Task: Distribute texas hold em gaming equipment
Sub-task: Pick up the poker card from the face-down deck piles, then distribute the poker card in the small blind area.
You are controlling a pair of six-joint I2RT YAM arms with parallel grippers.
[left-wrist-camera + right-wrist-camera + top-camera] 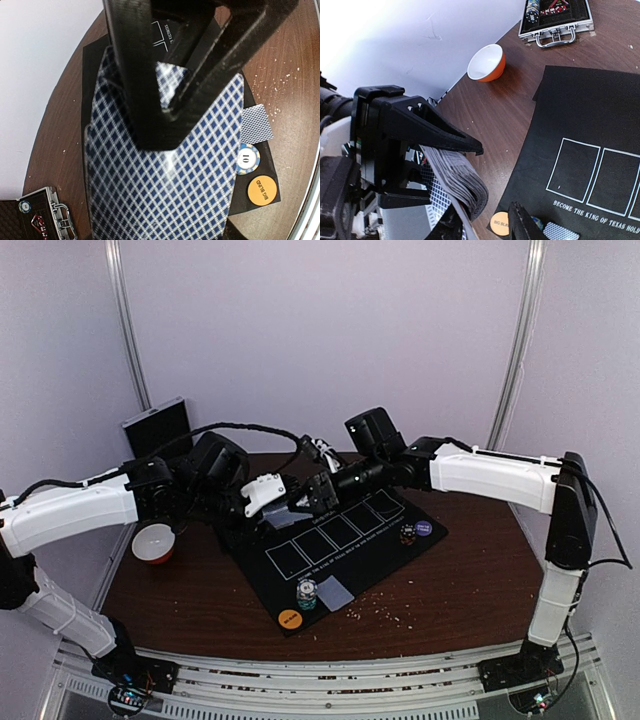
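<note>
One orange disc [290,619], two chip stacks [306,593] [408,534], one loose card [336,592], one deck [165,200]

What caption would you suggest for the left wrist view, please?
Left gripper holding a blue-checked card deck over a black mat with one card, a chip and an orange disc.

Cool, even light falls from above, and soft shadows pool along the table's [470,570] left edge. Up close, the card deck [165,190] stays fairly sharp (its checks stand apart). The wall [395,35] glares white; wrist-view edges bow.
</note>
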